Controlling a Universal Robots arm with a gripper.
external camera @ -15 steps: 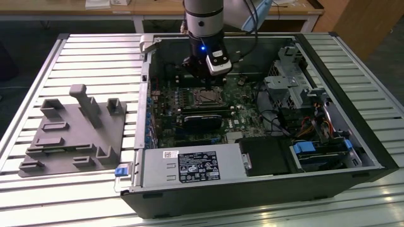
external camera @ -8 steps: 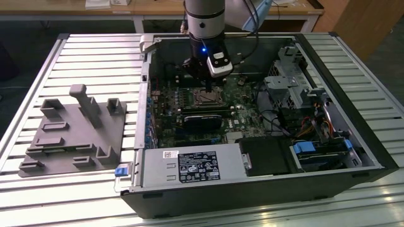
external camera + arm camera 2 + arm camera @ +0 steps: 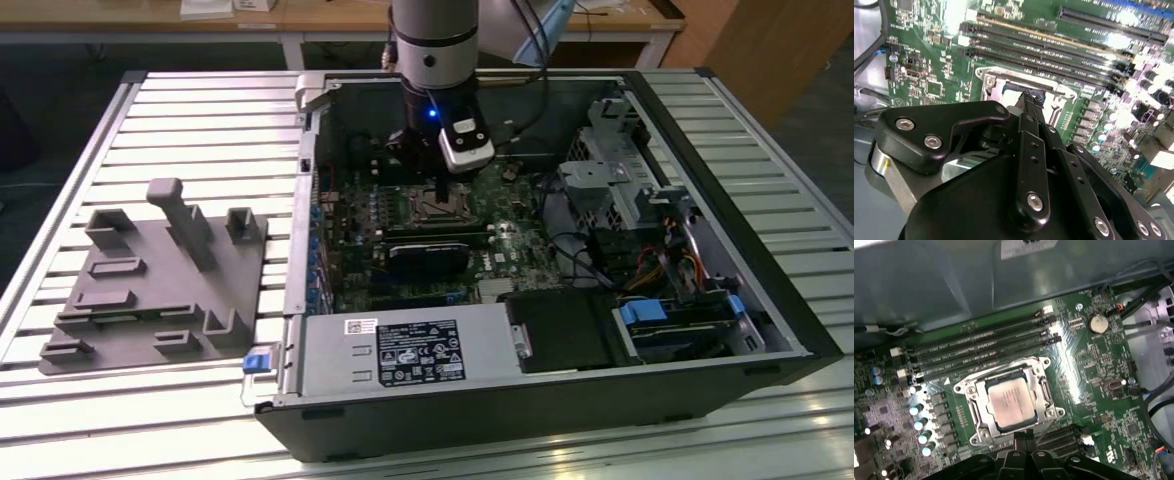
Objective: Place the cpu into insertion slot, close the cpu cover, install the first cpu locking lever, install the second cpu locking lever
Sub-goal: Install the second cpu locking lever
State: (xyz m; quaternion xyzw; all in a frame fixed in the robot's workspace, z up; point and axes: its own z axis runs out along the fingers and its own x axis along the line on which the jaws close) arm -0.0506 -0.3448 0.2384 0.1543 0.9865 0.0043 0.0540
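Far on the exterior view's left, a grey moulded plastic fixture tray point(image 3: 147, 285), flat on the slatted silver metal table point(image 3: 747, 130). Just beside it to the right, an open black computer case point(image 3: 534, 425) with a silver labelled power-supply box point(image 3: 400, 355) at its near edge. Farther in, over the green board, the pale grey robot arm point(image 3: 434, 40) reaching straight down, its black gripper point(image 3: 430, 185) low over the insertion slot point(image 3: 434, 207). In the first wrist view, fingertips drawn narrow, almost together point(image 3: 1024, 434), at the edge of the thin silver cpu cover point(image 3: 973, 410); nothing is pinched. Seated in the slot, framed by that lowered cover, the pale silvery-tan square cpu point(image 3: 1011, 402). Beyond it, long narrow black memory slots point(image 3: 979, 347). Rightmost, a silver drive cage point(image 3: 601, 180).
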